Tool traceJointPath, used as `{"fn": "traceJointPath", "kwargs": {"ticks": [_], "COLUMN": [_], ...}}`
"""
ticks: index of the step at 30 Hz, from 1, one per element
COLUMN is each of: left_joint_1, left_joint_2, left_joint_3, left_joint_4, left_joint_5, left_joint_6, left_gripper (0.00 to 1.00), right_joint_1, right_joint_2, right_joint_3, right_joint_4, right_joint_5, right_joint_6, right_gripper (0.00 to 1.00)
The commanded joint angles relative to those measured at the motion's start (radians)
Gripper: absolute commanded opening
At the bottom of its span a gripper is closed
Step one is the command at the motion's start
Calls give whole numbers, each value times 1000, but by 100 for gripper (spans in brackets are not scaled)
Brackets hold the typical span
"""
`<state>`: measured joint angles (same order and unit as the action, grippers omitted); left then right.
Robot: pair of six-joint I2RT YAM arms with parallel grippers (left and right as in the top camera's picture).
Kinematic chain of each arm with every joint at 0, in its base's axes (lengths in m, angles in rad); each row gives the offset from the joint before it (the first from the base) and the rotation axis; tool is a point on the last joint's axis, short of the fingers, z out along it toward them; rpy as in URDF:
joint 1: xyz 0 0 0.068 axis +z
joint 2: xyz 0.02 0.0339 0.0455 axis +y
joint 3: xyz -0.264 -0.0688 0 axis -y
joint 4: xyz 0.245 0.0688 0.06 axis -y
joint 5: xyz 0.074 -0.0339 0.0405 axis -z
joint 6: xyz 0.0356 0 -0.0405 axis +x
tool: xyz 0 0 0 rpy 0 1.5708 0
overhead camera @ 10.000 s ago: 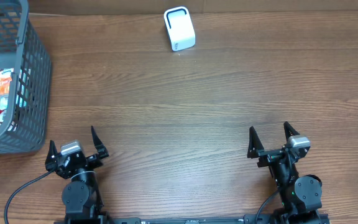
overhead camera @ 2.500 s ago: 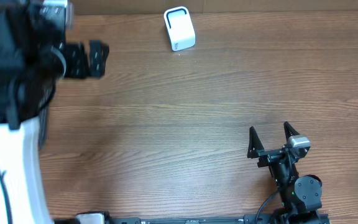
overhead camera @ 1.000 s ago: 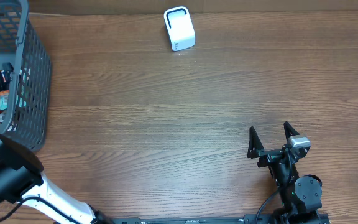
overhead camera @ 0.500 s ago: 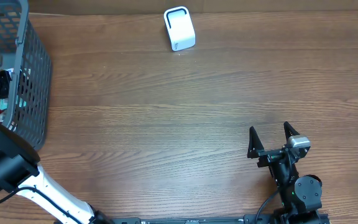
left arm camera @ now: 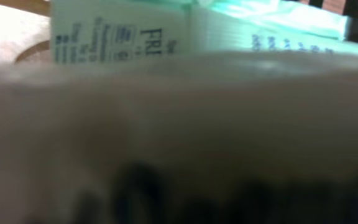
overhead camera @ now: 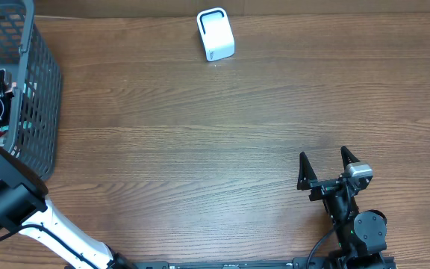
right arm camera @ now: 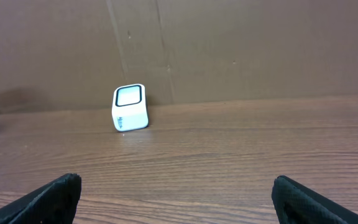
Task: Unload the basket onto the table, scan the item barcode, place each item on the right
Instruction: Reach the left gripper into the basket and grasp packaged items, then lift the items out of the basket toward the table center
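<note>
Left arm [overhead camera: 6, 202] is down inside the basket [overhead camera: 42, 82] at the desk's [overhead camera: 200, 149] left edge. Left fingers: can't tell whether they're spread or pinching anything. The wrist body covers them from above and they're out of frame on the wrist view.

The wrist view is nearly all one pale packet [left arm camera: 179, 137], blurred and right against the lens. Behind it is a white-and-green packet [left arm camera: 123, 37] with printed text. No barcode readable on either. I'd say the pale one is the pick, so the item is in the basket, not yet lifted.

To do the grab well:
- Take one packet only. They're stacked tight, so a double pick is the likely failure.
- Pinch near an edge so the printed faces aren't covered.
- Lift straight up until clear of the basket wall, then traverse right.

Scanner [overhead camera: 216, 33] stands mid-desk at the far edge, well apart from the basket, window up and tilted toward the robot. Hold the barcode face flat and near that window. If the code turns out to be on the wrong side, rotate the wrist or hand the packet over instead of dragging it across the desk.

Right fingers [overhead camera: 302, 166] are spread wide, holding nothing, parked at the near right edge and pointed at the scanner. They're free for a regrasp or flip.
</note>
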<state>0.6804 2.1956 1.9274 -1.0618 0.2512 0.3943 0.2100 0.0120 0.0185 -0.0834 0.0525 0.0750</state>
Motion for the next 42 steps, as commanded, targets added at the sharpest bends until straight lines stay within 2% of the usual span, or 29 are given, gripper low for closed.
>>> {"fn": "traceJointPath", "kwargs": {"ticks": [1,9,17,23,28,34,42], "left_joint_1": [-7,-8,-8,-10,-47,-188,-537], "left_joint_2": [-5,-95,-292,-465,-573,-676,-718], "left_joint_3": [11,67,106,106,106,106,105], "left_joint_4": [-4,-10,55,110,90,22,-182], "left_joint_5": [4,1,-5,-25,-22,-23,-23], "left_joint_6": [-6,-36,-86,-211,-308,-332,-373], "left_gripper": [43,42,43,44,43,43,41], "right_joint_1": [-3,-3,-3,-3,-3,-3,-3], "right_joint_2": [-9,-9,-9,-9,-9,-9,-9], "right_joint_3": [-10,-10,-10,-10,-10,-10,-10], "right_joint_4": [3,3,3,3,3,3,3], "right_joint_5": [6,6,6,6,6,6,6], "right_joint_6": [-3,-3,-3,-3,-3,-3,-3], "right_gripper": [100,100,100,100,100,100,100]}}
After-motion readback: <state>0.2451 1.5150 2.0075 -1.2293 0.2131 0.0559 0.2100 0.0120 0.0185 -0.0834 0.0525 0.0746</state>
